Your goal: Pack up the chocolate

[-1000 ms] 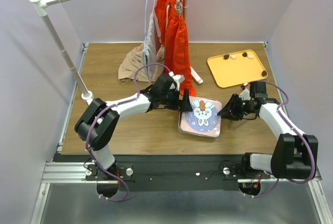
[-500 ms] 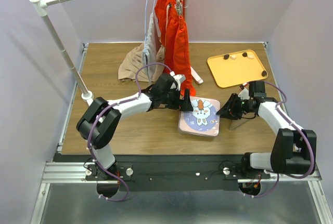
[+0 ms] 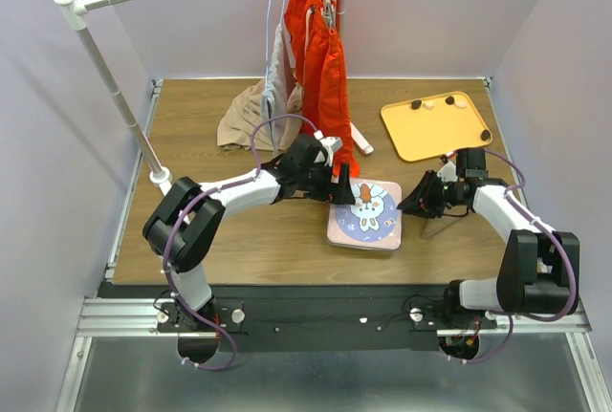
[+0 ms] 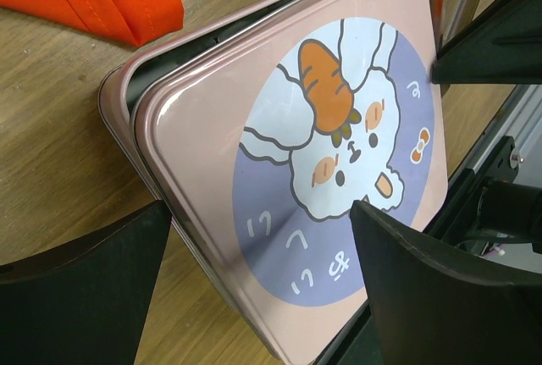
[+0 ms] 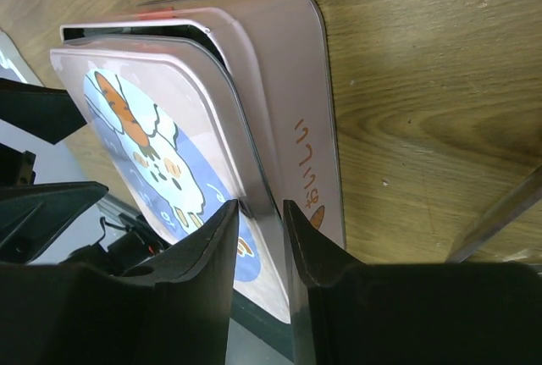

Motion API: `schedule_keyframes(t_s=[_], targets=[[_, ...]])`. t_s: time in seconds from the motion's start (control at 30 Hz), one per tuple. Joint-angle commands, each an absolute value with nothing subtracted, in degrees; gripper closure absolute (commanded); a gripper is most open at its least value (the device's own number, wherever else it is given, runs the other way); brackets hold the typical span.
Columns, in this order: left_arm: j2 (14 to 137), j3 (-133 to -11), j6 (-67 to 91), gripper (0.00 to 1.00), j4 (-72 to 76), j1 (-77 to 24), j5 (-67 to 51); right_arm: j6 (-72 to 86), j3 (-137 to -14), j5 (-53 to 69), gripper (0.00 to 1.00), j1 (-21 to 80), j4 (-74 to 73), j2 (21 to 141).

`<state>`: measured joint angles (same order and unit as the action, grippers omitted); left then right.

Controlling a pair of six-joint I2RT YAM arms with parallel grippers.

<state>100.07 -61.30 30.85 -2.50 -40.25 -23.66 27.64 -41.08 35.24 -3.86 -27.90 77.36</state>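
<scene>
A pink tin sits mid-table, and its rabbit-picture lid (image 3: 366,209) lies loosely on the base, shifted so a gap shows along the edge. My right gripper (image 3: 414,205) is shut on the lid's right rim (image 5: 254,204). My left gripper (image 3: 340,188) is open, its fingers spread either side of the tin's left end, and the lid (image 4: 339,153) fills the left wrist view over the base (image 4: 114,102). Several chocolate pieces, dark (image 3: 416,103) and cream (image 3: 461,100), lie on the orange tray (image 3: 435,130) at the back right.
A clothes rail with orange garments (image 3: 325,58) hangs over the back middle, close behind my left gripper. A beige cloth (image 3: 244,120) lies at the back left. A clear plastic piece (image 3: 442,227) lies under my right wrist. The rail's white post (image 3: 158,178) stands at left.
The tin and lid have shifted slightly toward the back left with my right gripper. My left gripper has barely moved.
</scene>
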Motion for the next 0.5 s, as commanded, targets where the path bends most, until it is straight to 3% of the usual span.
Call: schedule_keyframes(t_s=[0.0,0.07,0.1,0.23,0.47], targets=[[100.3,-63.2,29.3,0.04,-3.5,-40.7,-22.6,27.8,-43.2,34.9,0.50,-4.0,-26.5,77.8],[100.0,-63.6,28.8,0.04,-4.5,-40.7,-22.1,27.1,-43.4,35.2,0.38,-4.0,-26.6,76.7],[99.7,-63.8,28.7,0.04,-4.9,-40.7,-21.4,27.2,-43.4,35.0,0.25,-4.0,-26.8,75.8],[99.2,-64.6,27.9,0.03,-6.2,-40.7,-20.0,27.1,-43.6,30.6,0.06,-4.0,-30.8,70.7],[99.7,-64.9,27.7,0.03,-6.6,-40.6,-19.5,25.5,-43.2,29.4,0.05,-3.3,-42.1,58.9]])
